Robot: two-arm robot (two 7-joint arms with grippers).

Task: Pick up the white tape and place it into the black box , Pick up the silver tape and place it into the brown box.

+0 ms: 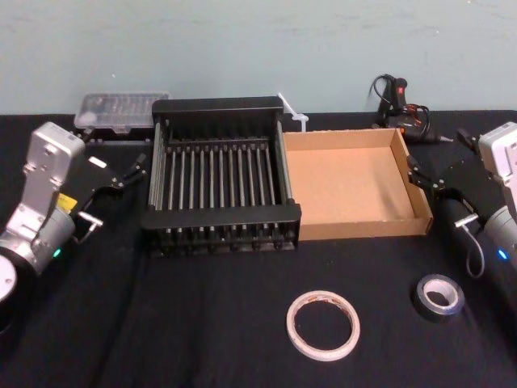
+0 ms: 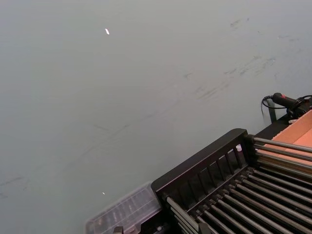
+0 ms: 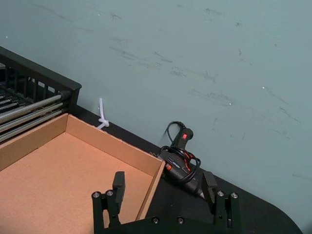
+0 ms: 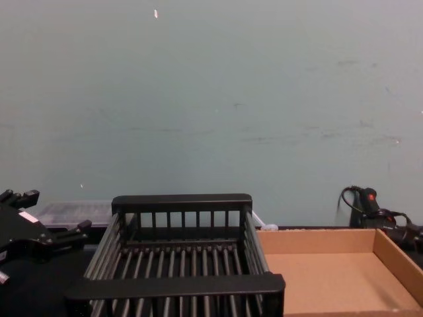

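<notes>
Though behind brown box (image 1: 347, 187), corded tool (image 1: 397, 90).

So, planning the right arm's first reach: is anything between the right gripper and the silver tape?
Nothing visible: the right gripper is open by the brown box, with only bare black cloth between it and the silver tape.

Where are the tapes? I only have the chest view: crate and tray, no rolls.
Observer: The white tape lies flat on the black cloth, nearer the robot than the black box, in front of the brown box's left end.
Operator: Silver one?
Observer: The silver tape lies flat to the white tape's right, apart from it, in front of the brown box's right end.
Operator: I have the left tool by the crate. Right tool?
Observer: The right tool is open at the brown box's right wall, holding nothing.
</notes>
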